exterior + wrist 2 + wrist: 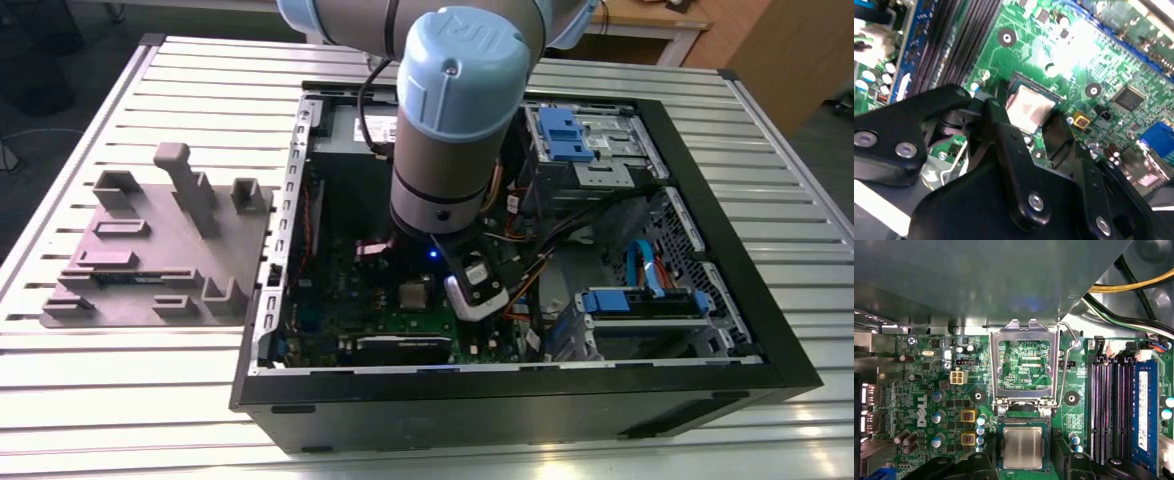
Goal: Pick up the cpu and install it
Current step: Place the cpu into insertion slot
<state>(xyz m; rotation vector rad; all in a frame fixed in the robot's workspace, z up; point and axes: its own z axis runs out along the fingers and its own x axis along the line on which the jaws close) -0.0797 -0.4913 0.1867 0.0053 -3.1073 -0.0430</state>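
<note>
We see the cpu point(1021, 449), a small square chip with a dull silver-grey metal top, lying flat in its socket on the green motherboard point(929, 385). The gripper point(1024, 459) sits low over it, its black fingers point(980, 467) spread to either side of the socket, and we see no contact with the chip. Just beyond, the metal load plate point(1024, 329) stands swung up. White print marks the board, and memory slots point(1109, 410) run beside the socket. In the exterior view the open computer case point(534, 400) walls everything in. A grey tray point(147, 260) lies at the exterior view's left on the slatted table point(134, 400).
</note>
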